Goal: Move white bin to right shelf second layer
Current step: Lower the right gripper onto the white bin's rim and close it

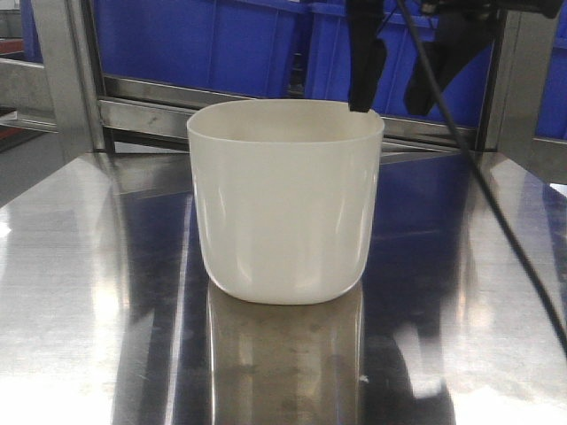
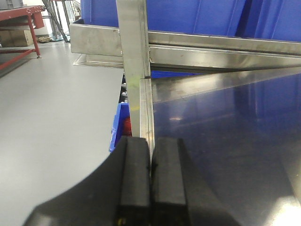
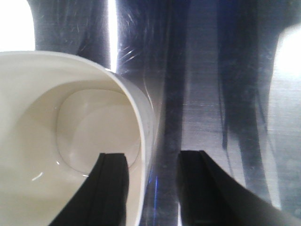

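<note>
The white bin stands upright and empty on the mirror-like steel tabletop, near its middle. My right gripper hangs open over the bin's back right rim. In the right wrist view this gripper straddles the bin's wall, one finger inside the bin and the other outside above the tabletop. Neither finger visibly touches the wall. My left gripper is shut with nothing in it, above the tabletop's left edge. The right shelf second layer is out of view.
Blue crates sit on a steel rail right behind the table, between steel uprights. A black cable runs from the right arm down across the table's right side. Grey floor lies left of the table, with a blue crate below its edge.
</note>
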You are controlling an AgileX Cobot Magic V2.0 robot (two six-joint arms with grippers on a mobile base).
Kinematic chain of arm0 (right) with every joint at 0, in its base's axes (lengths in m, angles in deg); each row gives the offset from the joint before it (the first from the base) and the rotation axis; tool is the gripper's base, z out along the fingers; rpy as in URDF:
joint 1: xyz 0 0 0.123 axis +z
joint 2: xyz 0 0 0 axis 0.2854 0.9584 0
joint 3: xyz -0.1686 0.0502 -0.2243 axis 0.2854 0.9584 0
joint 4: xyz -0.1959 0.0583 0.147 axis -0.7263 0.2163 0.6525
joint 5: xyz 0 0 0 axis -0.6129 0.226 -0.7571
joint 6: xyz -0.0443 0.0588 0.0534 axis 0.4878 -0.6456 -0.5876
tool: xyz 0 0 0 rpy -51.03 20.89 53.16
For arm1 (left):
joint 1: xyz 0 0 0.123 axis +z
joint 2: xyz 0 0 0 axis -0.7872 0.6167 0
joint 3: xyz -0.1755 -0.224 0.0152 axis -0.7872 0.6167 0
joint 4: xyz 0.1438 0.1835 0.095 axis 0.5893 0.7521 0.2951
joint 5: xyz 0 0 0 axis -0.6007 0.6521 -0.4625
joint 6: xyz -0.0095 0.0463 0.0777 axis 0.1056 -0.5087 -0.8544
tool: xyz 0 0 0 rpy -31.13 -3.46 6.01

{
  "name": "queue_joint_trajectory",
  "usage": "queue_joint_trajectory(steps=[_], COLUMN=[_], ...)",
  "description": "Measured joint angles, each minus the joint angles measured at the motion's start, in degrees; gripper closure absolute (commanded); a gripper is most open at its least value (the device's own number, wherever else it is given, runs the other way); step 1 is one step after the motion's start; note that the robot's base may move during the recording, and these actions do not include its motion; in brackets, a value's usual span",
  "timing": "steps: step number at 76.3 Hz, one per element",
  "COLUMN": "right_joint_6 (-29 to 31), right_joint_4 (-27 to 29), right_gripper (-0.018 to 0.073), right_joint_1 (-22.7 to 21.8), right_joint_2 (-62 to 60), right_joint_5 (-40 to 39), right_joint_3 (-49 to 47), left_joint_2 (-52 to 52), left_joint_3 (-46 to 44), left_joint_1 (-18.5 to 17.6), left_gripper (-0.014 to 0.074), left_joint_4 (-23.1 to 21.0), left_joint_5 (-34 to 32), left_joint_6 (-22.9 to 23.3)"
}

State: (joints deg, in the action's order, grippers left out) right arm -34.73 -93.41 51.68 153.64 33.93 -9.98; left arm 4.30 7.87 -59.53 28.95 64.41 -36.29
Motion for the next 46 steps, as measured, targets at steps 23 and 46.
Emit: queue_joint_trajectory(steps=[23,46], right_joint_6=[0.0,0.0], right_joint_4=[0.76,1.77], right_gripper=[0.0196,0.0301], right_joint_1=[0.0,0.0], right_joint_2=[4.04,6.3], right_joint_5=[-0.24,-0.24], right_joint_3=[0.0,0.0], left_joint_2=[0.0,0.0], left_joint_3=[0.0,0.0], left_joint_1=[0.0,0.0], left_gripper=[0.0512,0.0512], left_joint_4=[0.0,0.0], left_joint_5=[0.0,0.0], left_joint_6=[0.0,0.0])
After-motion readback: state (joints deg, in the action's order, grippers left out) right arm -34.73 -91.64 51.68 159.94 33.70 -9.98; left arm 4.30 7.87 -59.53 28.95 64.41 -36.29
